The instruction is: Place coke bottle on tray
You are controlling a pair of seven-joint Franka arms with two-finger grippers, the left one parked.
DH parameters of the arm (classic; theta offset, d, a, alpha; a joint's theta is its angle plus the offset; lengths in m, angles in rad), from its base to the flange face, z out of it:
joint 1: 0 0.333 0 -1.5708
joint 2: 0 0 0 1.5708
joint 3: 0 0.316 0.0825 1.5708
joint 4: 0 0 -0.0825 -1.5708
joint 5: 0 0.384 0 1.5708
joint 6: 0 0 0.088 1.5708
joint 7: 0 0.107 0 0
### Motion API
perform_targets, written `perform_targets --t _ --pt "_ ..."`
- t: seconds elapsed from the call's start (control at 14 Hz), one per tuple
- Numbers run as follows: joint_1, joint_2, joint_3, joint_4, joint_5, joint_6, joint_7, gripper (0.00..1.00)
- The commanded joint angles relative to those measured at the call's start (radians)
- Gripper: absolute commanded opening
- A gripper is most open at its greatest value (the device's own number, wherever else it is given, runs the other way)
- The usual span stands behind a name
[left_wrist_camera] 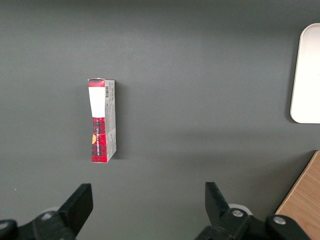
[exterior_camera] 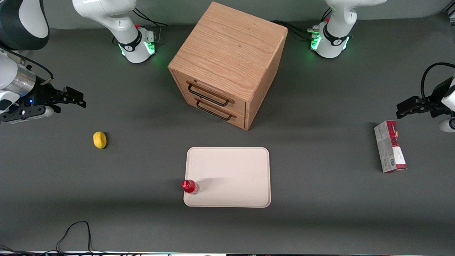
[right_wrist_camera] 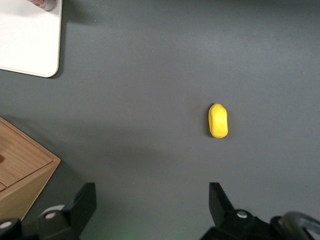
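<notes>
White arms, black gripper [exterior_camera: 73, 97], seemingly green-lit bases.

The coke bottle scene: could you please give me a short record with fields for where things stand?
coke bottle: upright on the tray, at the edge toward the working arm's end
tray: flat on the table, in front of the drawer cabinet
hand: open, empty, above the table at the working arm's end
lemon: on the table beside the hand
carton: toward the parked arm's end
</notes>
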Motion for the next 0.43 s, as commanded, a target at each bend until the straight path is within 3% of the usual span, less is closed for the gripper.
perform_targets --t 0.0,0.14,0.21,0.29,0.36 --pt "0.017 0.013 -0.003 0.041 -0.008 -0.007 -0.006 1.0" --pt "-0.013 0.011 0.014 0.05 -0.005 -0.026 -0.009 1.0" --pt "-0.143 0.013 0.133 0.063 -0.001 -0.061 -0.02 1.0" --pt "-0.174 0.016 0.213 0.078 -0.005 -0.07 -0.019 1.0" --pt "-0.144 0.022 0.186 0.081 -0.005 -0.07 -0.006 1.0"
